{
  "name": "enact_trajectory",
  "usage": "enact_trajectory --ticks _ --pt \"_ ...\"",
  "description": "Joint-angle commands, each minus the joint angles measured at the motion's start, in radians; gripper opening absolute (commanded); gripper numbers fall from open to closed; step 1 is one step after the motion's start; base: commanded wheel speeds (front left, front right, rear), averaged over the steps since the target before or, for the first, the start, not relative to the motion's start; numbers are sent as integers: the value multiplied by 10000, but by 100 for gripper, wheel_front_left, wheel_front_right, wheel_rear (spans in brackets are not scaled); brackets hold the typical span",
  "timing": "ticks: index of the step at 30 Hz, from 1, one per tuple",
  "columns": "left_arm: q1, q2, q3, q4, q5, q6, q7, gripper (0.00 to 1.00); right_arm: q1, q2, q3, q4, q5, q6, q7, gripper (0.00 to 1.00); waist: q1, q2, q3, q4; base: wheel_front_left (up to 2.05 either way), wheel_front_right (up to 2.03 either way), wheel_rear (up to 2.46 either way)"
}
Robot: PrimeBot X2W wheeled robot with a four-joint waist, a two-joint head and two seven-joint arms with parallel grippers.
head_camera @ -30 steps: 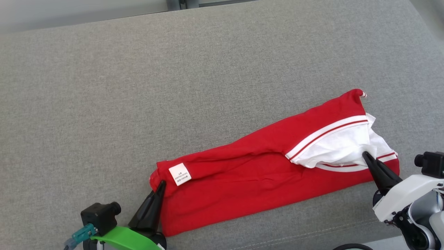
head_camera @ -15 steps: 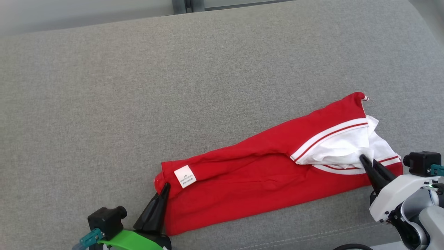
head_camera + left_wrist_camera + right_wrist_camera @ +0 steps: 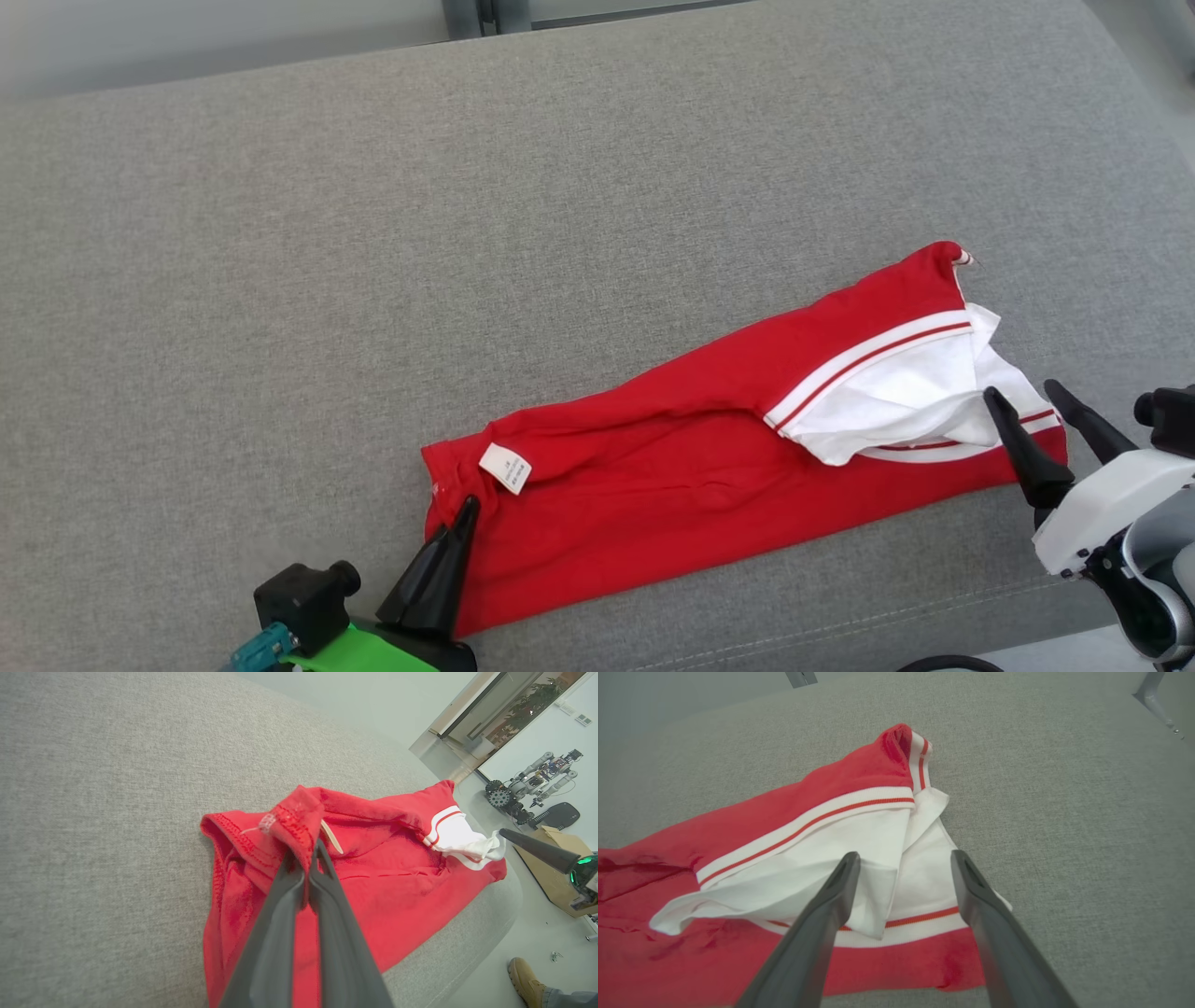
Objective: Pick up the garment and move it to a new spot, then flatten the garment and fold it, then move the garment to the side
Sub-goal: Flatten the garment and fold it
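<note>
Since a moment ago my right gripper (image 3: 1019,390) has let go. Its two fingers, which were pinched together on the white part of the garment (image 3: 653,485), now stand spread apart. One tip sits over the white fabric and the other is out past the striped edge. In the right wrist view the white flap lies loose on the red cloth under the parted fingers, and they grasp nothing.

My left gripper (image 3: 467,506) is clenched on the red hem at the garment's other end. In the left wrist view that corner is pulled up into a small peak between the closed fingertips. The white label (image 3: 505,468) sits just beside them.

The garment lies as a long red band on the grey cushion (image 3: 467,233), near its front edge. In the head view it slants from the lower middle up toward the right. Its white, red-striped end is by my right gripper.
</note>
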Motion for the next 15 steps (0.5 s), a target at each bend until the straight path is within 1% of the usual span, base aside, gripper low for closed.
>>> enact_trajectory --ticks 1,5,6,9,10,11,13,14,15 --pt "193 55 -21 -49 122 -44 -26 17 154 -58 -119 -116 43 -4 9 100 1 0 -13 -50 0 0 0" --pt "457 116 -87 -163 346 -106 -27 35 455 -97 -503 -512 -54 -4 70 100 1 0 -61 -158 0 0 0" --pt "543 149 -122 -164 398 -126 -27 39 520 -70 -592 -592 -90 -4 100 100 1 0 -71 -177 0 0 0" --pt "698 226 -181 -114 680 -161 -27 45 748 34 -845 -746 -214 -4 189 100 1 0 -98 -182 0 0 0" --pt "735 220 -175 -72 765 -183 -27 49 834 89 -901 -770 -274 -4 202 100 1 0 -108 -172 0 0 0" --pt "776 183 -146 1 800 -199 -27 74 898 149 -931 -795 -319 -4 247 100 1 0 -122 -157 0 0 0" --pt "803 135 -51 204 915 -205 -25 94 996 242 -995 -851 -424 -4 312 100 1 0 -160 -136 0 0 0" --pt "815 94 -4 304 922 -219 -25 100 1037 304 -1027 -874 -460 -4 363 100 1 0 -187 -128 0 0 0" --pt "846 39 51 440 917 -224 -25 100 1072 365 -1047 -893 -512 -4 388 100 1 0 -216 -122 0 0 0"
